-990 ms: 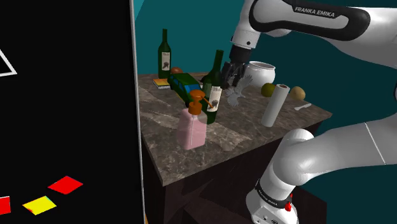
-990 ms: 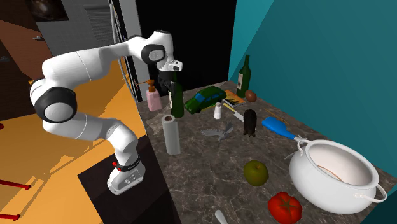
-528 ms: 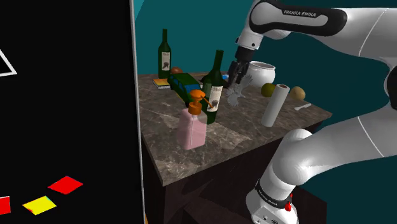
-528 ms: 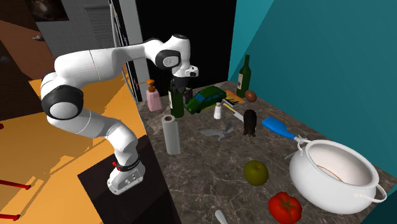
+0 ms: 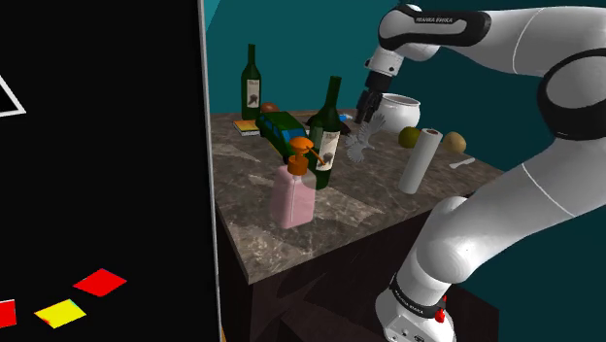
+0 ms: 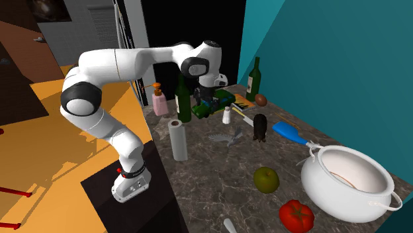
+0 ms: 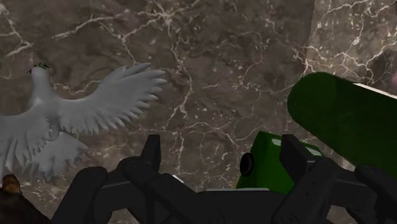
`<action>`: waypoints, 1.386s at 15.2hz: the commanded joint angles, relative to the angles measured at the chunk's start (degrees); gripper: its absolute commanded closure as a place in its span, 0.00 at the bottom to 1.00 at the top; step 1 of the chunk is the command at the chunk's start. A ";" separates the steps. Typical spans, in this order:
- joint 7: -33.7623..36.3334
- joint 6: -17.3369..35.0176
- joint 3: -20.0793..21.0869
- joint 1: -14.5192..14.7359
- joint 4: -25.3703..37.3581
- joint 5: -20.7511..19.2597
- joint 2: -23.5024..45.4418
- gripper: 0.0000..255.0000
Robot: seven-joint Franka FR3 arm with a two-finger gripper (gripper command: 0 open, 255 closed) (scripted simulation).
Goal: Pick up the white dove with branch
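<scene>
The white dove (image 7: pixel 63 121) lies flat on the marble tabletop with its wings spread and a small green sprig at its beak. It rests between the green wine bottle (image 5: pixel 325 131) and the paper towel roll (image 5: pixel 420 160). My black gripper (image 7: pixel 221 156) is open and holds nothing. It hovers above the table, over the green toy car (image 7: pixel 270 159), and the dove lies off to one side, beyond one finger (image 7: pixel 151 153). From the shoulder camera the gripper (image 5: pixel 367 107) hangs above and just behind the dove (image 5: pixel 359 148). In the second exterior view the gripper (image 6: pixel 210 99) is up and left of the dove (image 6: pixel 226 137).
A tall green wine bottle (image 6: pixel 183 99) and the green toy car (image 6: pixel 218 100) stand right by the gripper. Around the dove are a paper towel roll (image 6: pixel 177 140), a white shaker (image 6: pixel 227 116), a dark figure (image 6: pixel 260 128), an apple (image 6: pixel 266 179) and a white pot (image 6: pixel 344 182). A pink dispenser (image 5: pixel 294 189) stands near the table edge.
The arm has swung away from the pink dispenser side, past the wine bottle, toward the second exterior view's right. The gripper now hangs over the toy car, nearer the dove. Nothing on the table moved.
</scene>
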 commanded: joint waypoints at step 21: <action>-38.64 -5.16 -17.55 -9.65 32.63 26.87 44.33 0.00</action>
